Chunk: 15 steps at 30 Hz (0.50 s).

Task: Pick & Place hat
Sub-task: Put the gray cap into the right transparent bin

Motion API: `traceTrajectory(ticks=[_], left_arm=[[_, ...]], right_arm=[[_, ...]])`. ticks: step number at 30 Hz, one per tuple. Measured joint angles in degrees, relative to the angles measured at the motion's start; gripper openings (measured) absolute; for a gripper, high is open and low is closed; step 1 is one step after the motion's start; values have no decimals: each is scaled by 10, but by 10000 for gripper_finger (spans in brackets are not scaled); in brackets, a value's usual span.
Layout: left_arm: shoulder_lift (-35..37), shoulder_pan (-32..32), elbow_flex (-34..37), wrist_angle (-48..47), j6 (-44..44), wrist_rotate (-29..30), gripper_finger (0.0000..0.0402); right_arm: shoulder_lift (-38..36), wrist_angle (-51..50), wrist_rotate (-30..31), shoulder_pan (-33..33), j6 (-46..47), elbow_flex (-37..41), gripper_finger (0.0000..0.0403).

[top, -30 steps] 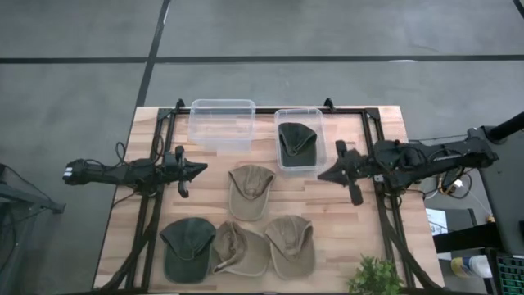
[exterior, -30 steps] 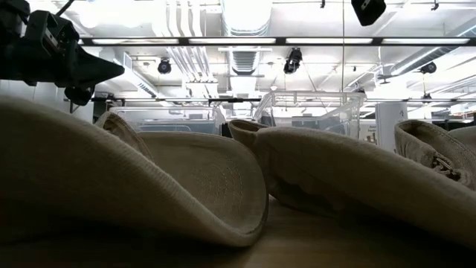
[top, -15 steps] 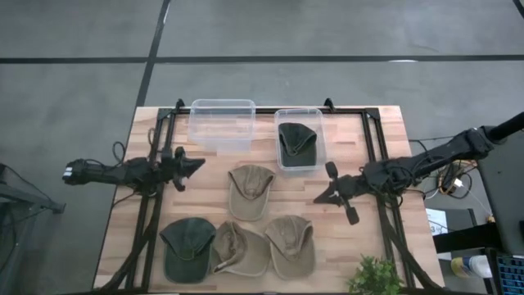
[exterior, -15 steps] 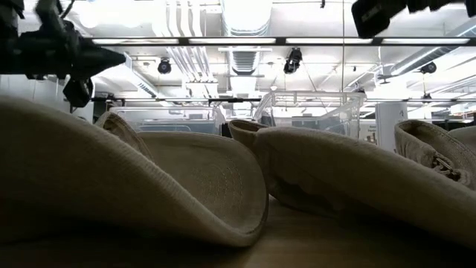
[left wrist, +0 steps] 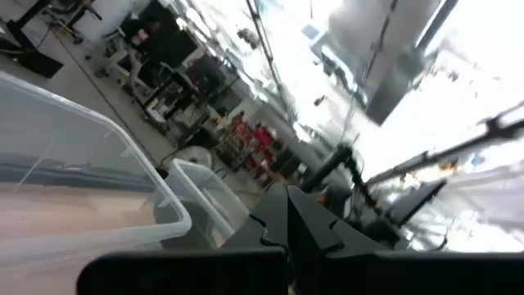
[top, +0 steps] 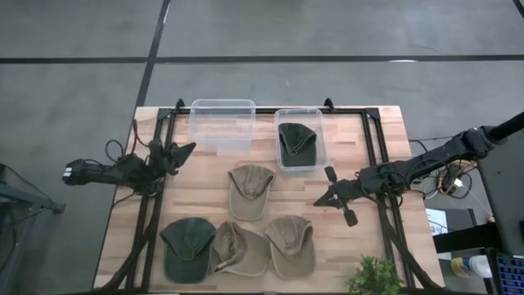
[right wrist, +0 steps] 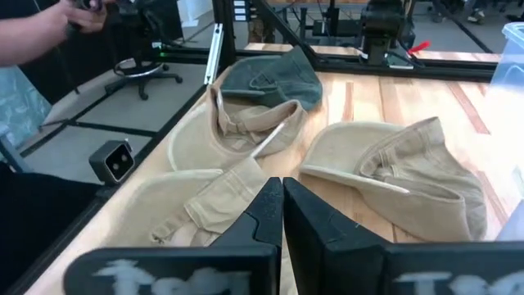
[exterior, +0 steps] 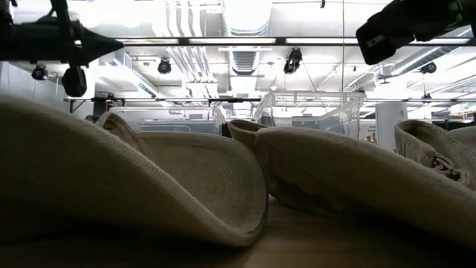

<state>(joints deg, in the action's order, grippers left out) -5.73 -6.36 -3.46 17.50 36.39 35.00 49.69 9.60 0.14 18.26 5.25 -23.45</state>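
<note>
High view first: the tan hat (top: 250, 190) I am working toward lies on the wooden table (top: 385, 127) near its middle, just in front of the small clear bin (top: 298, 139). Its long axis runs from the far edge toward the near edge, crown at the far end, brim toward the row of caps in front. That small bin already holds one dark green hat (top: 295, 140), folded and filling most of the floor. Beside it, toward my left arm, the larger clear bin (top: 223, 123) shows nothing inside. Three more caps lie at the near edge: a dark green cap (top: 187, 247), a tan cap (top: 241, 250) turned inside up, and another tan cap (top: 291, 245).

My right gripper (top: 319, 201) hangs just beside the tan hat, a little nearer than it, and its fingers are pressed together on nothing. My right wrist view looks over the near row of caps past those closed tips (right wrist: 282, 197). My left gripper (top: 191, 147) is well off, by the larger bin, likewise pinched shut and empty.

Against a second ago, my right gripper has come down from beside the small bin toward the tan hat, and my left has risen and shifted slightly toward the larger bin. The hats have not shifted.
</note>
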Motion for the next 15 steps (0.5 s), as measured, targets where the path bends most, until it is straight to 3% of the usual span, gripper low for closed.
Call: traceTrajectory(ticks=[6, 11, 15], left_arm=[[-75, -1, -91, -114, 29, -34, 39], [-180, -1, -198, -239, 70, -41, 105], [-285, -1, -311, -396, 121, -59, 159]], right_arm=[[-4, 3, 0, 0, -43, -2, 8], [-4, 9, 0, 0, -73, -4, 9], [-4, 20, 0, -1, -89, -4, 9]])
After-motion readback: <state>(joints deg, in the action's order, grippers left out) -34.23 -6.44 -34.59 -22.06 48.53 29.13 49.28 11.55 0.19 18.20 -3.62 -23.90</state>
